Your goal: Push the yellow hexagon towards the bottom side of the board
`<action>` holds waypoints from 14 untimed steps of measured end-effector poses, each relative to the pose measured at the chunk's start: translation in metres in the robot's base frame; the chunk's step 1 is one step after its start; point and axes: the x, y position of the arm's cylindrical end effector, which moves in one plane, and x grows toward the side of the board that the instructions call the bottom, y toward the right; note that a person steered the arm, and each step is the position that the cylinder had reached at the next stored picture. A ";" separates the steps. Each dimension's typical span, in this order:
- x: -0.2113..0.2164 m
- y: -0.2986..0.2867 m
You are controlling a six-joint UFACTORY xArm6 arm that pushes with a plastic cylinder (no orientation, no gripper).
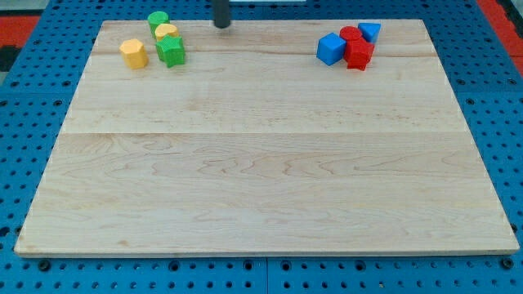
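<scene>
The yellow hexagon (133, 53) lies near the board's top left corner. To its right stands a cluster: a green star-shaped block (171, 51), a yellow block (166, 33) and a green round block (158, 19) above it. My tip (221, 24) is at the view's top edge, to the right of this cluster and apart from it. It touches no block.
At the top right is a second cluster: a blue cube (331, 48), a red star-shaped block (359, 54), a red round block (350, 34) and a blue triangular block (369, 32). The wooden board (261, 163) lies on a blue perforated table.
</scene>
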 end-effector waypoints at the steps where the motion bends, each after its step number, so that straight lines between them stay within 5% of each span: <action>1: 0.000 -0.030; 4: 0.034 -0.035; 6: 0.000 0.004; 9: 0.000 -0.058; 12: 0.032 -0.060; 14: 0.001 -0.060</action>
